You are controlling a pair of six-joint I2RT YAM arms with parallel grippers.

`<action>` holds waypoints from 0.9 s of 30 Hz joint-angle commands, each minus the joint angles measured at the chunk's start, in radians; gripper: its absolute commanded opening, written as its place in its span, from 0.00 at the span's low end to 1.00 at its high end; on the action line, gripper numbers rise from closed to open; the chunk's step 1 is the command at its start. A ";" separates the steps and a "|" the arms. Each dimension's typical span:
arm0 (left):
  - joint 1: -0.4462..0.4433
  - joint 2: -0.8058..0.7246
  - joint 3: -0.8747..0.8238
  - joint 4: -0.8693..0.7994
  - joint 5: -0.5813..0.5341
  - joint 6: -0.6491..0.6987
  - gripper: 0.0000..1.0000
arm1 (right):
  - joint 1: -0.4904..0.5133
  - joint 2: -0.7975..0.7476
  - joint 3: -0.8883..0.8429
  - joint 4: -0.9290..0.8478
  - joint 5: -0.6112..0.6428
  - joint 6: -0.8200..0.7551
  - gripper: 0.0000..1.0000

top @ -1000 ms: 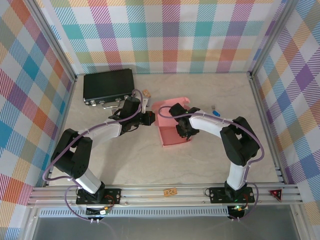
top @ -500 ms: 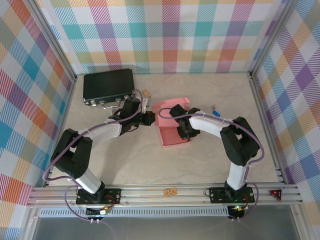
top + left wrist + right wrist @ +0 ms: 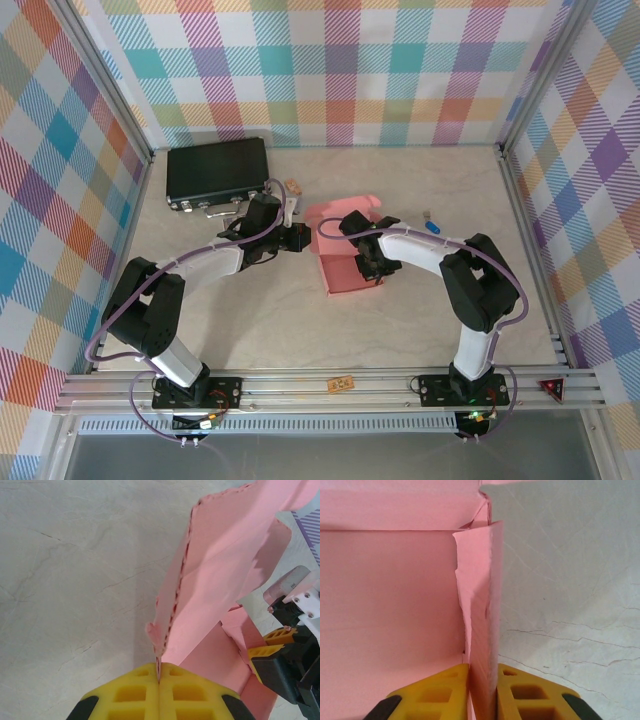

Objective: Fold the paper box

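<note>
While it sits half-folded, the paper box (image 3: 338,270) — salmon-pink card — gapes open.

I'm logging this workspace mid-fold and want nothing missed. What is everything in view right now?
paper box: one, salmon pink, mid-table, partly folded with walls raised
hard case: one, black, back left of the table
small block: one, tan, just right of the hard case
small item: one, blue, right of the paper box; too small to identify
table: one, beige marbled, under everything
walls: multicoloured plaid, on three sides
left gripper: one, yellow-tipped, shut on the edge of a paper box flap
right gripper: one, yellow-tipped, shut on a paper box side wall
</note>
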 commanded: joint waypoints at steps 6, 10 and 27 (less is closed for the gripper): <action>0.006 0.007 0.042 0.005 0.006 0.025 0.00 | 0.024 0.043 -0.011 -0.089 0.085 0.069 0.18; 0.006 0.009 0.044 0.010 0.013 0.021 0.00 | 0.036 0.056 -0.010 -0.100 0.112 0.109 0.18; 0.006 0.017 0.056 0.008 0.025 0.023 0.00 | 0.042 0.123 0.022 -0.148 0.168 0.160 0.16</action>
